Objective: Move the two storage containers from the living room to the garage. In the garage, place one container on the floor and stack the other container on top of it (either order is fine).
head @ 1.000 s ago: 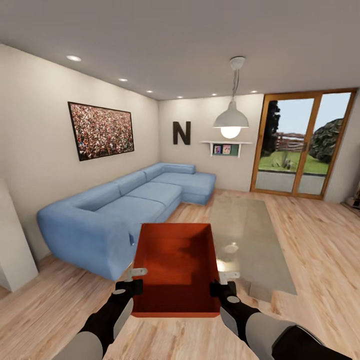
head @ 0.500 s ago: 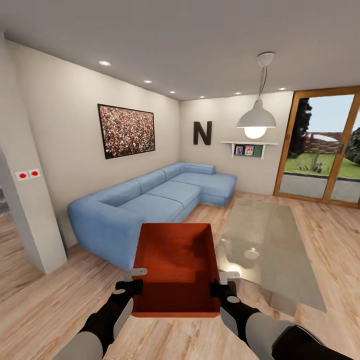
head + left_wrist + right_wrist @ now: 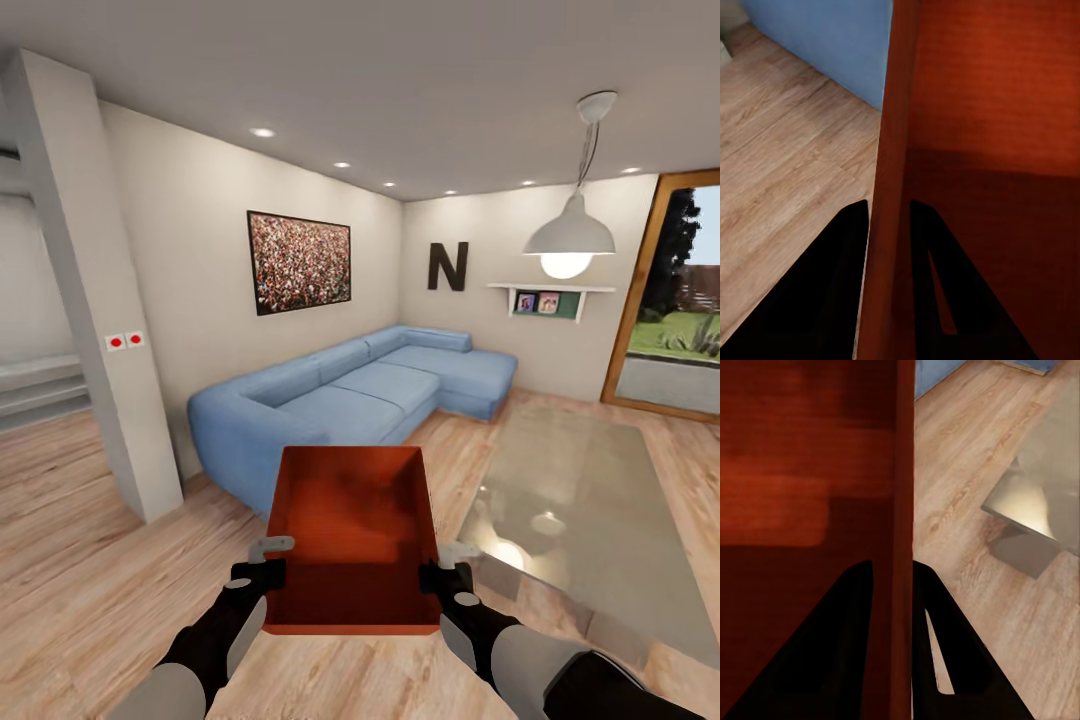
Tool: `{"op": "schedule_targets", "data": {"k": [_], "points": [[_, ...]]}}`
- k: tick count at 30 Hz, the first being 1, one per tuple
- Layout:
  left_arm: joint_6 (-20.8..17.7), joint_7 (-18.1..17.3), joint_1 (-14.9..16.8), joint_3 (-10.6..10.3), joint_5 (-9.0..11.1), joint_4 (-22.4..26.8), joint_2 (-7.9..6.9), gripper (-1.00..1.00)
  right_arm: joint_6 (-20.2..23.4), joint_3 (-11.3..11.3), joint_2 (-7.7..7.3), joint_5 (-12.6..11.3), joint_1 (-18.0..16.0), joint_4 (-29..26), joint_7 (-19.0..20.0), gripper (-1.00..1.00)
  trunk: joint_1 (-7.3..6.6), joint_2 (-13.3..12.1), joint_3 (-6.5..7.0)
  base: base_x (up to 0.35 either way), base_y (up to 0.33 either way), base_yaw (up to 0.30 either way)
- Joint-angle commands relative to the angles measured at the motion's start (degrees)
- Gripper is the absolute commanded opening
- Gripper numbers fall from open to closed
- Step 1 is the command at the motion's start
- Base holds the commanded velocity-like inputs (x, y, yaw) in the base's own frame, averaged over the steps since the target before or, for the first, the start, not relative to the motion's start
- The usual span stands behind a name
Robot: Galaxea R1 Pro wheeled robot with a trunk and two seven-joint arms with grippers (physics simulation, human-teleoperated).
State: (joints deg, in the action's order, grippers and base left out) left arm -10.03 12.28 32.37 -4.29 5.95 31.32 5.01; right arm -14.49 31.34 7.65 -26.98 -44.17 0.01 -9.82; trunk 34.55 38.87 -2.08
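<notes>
Storage container [image 3: 352, 530] is up in front of me, held level between both arms over the wood-plank floor [image 3: 90, 540], w/ the blue sofa [image 3: 340, 400] past its far edge at 12 o'clock and the glass table [image 3: 590, 500] off toward 2. Left gripper [image 3: 262, 575] at 9 o'clock on the tray, right gripper [image 3: 443, 575] at 3, both near the end closest to me.

Grip check: left wrist view has my left fingers [image 3: 832, 300] narrow, one each side of the thin long wall [image 3: 891, 187], pinching it. Same deal on the right, fingers [image 3: 840, 652] clamped over the opposite wall [image 3: 902, 510]. So I'm holding rims, not the base.

Handling, my read: looks light and rigid, prob. thin wood. Walls are thin, so a pinch grip could slip or let the tray pivot if one arm leads. Finish seems smooth, maybe slick. Nothing inside, so no load shifting. Best hold is what I've got: opposite long walls, symmetric, arms kept level.

Looks: orange-red, rectangular, open top, low walls, square corners, flat floor w/ shadow across the near half. Second container, can't see it from here. Room is the living room, not the garage yet.
</notes>
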Motion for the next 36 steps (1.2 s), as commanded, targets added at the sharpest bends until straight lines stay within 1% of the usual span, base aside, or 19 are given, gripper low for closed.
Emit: {"op": "schedule_targets", "data": {"k": [1,36], "points": [[-0.4,1.0,0.1,1.9,-0.2,0.1,-0.52,-1.00,-0.3,-1.2,-0.26,-0.7,0.0,0.0,-0.2,-1.00,0.02,0.1,-0.10,0.000,0.000,0.274],[-0.5,1.0,0.1,1.9,-0.2,0.1,-0.52,-1.00,-0.3,-1.2,-0.26,-0.7,0.0,0.0,-0.2,-1.00,0.02,0.1,-0.10,0.000,0.000,0.274]]}}
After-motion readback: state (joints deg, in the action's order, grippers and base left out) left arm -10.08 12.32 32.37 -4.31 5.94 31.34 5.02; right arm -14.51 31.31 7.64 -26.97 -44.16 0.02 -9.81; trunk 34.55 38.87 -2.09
